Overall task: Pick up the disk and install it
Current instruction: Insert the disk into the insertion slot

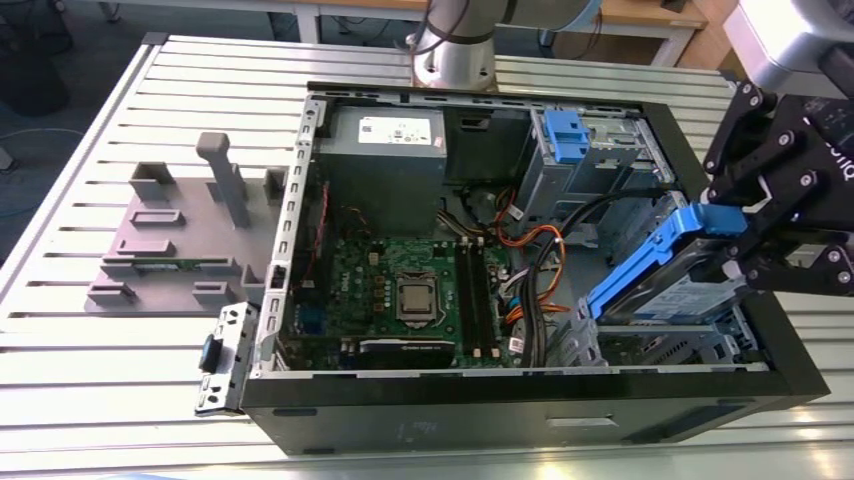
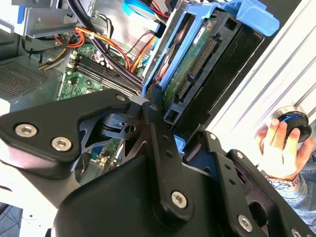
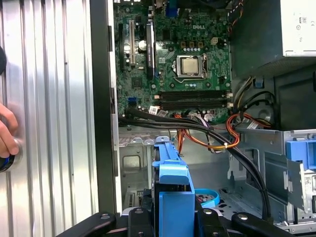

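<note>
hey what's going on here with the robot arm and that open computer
A robot arm is holding the disk, a hard drive in a blue bracket, with its end effector shut on it. The drive hangs tilted over the open computer case, above the metal bay at the exterior view's right, not yet seated. The motherboard and its orange and black cables lie exposed below. In the second wrist view, a person's hand rests on a round knob on the table beside the case.
</note>
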`<state>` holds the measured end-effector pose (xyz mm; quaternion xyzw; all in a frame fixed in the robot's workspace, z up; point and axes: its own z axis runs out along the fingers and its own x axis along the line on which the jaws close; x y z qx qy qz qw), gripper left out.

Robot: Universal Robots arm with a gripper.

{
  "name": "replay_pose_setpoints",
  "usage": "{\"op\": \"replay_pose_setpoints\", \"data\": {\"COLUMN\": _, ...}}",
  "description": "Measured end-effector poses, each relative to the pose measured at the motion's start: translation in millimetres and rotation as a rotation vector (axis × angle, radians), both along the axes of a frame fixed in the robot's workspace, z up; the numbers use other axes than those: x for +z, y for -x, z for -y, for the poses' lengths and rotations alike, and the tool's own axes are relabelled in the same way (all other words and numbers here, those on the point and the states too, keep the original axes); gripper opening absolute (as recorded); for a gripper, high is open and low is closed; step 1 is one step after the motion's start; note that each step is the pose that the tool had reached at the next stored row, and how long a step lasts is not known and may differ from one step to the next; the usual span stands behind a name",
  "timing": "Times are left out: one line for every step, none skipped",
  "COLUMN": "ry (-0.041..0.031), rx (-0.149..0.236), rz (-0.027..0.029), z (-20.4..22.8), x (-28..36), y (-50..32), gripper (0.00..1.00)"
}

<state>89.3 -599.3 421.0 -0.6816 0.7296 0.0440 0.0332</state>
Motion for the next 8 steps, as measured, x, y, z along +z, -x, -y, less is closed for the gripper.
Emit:
{"op": "replay_pose_setpoints", "data": {"ry": 0.0, "rx": 0.0, "rz": 0.0, "z": 0.0, "x": -0.7, "y": 0.0, "gripper": 0.36}}
{"op": "replay_pose_setpoints", "data": {"ry": 0.0, "rx": 0.0, "rz": 0.0, "z": 0.0, "x": -1.4, "y": 0.0, "gripper": 0.36}}
{"op": "replay_pose_setpoints", "data": {"ry": -0.0001, "rx": 0.0, "rz": 0.0, "z": 0.0, "x": -2.1, "y": 0.0, "gripper": 0.36}}
{"op": "replay_pose_setpoints", "data": {"ry": 0.0, "rx": 0.0, "rz": 0.0, "z": 0.0, "x": -2.9, "y": 0.0, "gripper": 0.36}}
{"op": "replay_pose_setpoints", "data": {"ry": -0.0002, "rx": 0.0, "rz": 0.0, "z": 0.0, "x": -3.8, "y": 0.0, "gripper": 0.36}}
{"op": "replay_pose_setpoints", "data": {"ry": 0.0, "rx": 0.0, "rz": 0.0, "z": 0.0, "x": -4.6, "y": 0.0, "gripper": 0.36}}
{"op": "replay_pose_setpoints", "data": {"ry": 0.0, "rx": 0.0, "rz": 0.0001, "z": 0.0, "x": -5.5, "y": 0.0, "gripper": 0.36}}
{"op": "replay_pose_setpoints", "data": {"ry": 0.0, "rx": 0.0, "rz": 0.0001, "z": 0.0, "x": -6.4, "y": 0.0, "gripper": 0.36}}
